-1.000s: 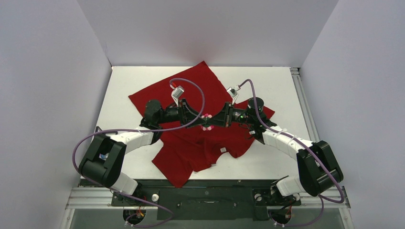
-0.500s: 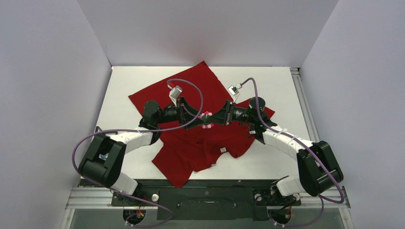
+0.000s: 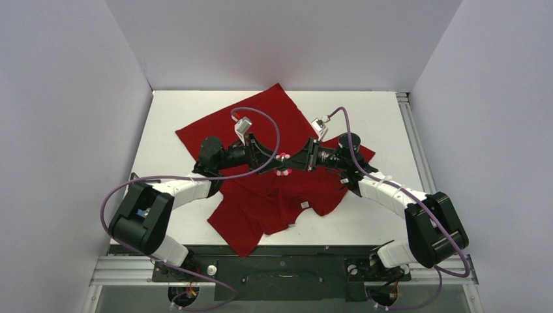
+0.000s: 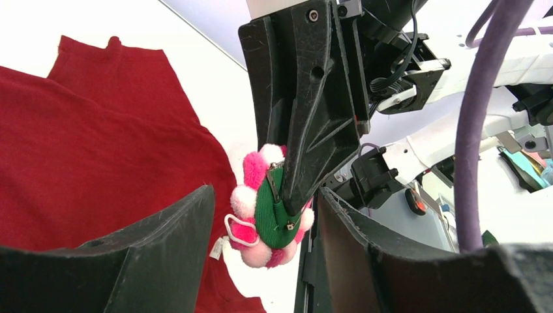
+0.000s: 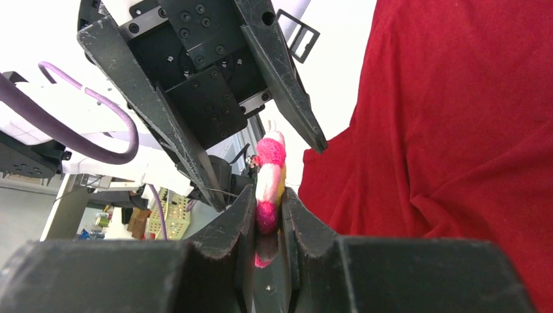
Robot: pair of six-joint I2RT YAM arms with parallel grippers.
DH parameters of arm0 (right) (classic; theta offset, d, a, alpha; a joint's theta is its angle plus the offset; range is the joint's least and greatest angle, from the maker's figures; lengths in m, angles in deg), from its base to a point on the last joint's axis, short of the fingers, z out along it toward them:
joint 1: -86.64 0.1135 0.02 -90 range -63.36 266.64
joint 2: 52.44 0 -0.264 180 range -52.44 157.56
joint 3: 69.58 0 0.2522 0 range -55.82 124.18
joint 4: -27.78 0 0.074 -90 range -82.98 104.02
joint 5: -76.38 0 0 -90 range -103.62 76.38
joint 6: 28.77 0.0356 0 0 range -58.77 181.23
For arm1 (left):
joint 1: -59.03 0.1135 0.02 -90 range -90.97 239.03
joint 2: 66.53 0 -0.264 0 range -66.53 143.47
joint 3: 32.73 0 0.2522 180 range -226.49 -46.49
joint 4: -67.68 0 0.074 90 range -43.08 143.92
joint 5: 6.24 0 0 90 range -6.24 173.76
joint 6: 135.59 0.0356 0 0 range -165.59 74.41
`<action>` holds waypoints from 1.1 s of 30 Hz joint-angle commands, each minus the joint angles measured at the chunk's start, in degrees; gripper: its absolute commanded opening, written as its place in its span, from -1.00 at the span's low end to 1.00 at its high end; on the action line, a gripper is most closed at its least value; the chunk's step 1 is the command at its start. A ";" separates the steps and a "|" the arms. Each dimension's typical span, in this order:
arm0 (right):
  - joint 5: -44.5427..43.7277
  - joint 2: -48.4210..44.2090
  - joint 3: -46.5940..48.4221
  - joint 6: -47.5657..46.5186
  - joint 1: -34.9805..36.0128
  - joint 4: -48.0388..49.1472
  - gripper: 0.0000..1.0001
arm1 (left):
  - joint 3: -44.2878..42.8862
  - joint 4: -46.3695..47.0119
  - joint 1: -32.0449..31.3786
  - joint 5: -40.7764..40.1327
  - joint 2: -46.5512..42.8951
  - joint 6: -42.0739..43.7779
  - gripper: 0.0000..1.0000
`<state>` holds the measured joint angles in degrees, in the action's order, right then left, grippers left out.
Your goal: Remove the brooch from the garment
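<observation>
Pinching the brooch (image 5: 269, 173) edge-on, my right end effector (image 5: 269, 199) held it above the garment (image 3: 261, 195); my left end effector (image 4: 262, 194) gaped around it from directly opposite, equally near.

Your overhead camera sits high behind the arm bases and looks down on the whole table (image 3: 176, 107), with its near edge at the bottom. Your left wrist camera looks out along the left gripper (image 4: 266, 195), very close, facing right at the right gripper (image 4: 291, 195). Your right wrist camera faces left, just as close. All three views share the brooch (image 4: 261, 212) and the red shirt (image 3: 261, 117).
</observation>
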<state>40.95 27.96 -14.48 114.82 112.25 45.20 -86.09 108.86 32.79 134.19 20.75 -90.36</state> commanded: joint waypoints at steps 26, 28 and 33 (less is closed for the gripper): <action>0.14 -2.12 -1.66 -3.92 0.42 8.25 -1.00 | -1.68 4.86 -0.02 -0.95 1.77 -5.52 -0.35; 0.18 -2.17 -1.76 -4.04 0.41 8.61 -1.00 | -1.71 5.27 0.15 -0.96 1.76 -6.23 -0.35; 0.44 -2.26 -1.79 -4.03 0.41 9.03 -1.00 | -2.03 5.26 0.53 -0.85 1.60 -7.21 -0.34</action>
<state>39.90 27.89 -16.18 112.19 112.25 49.09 -87.01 110.48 32.73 132.90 22.44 -96.29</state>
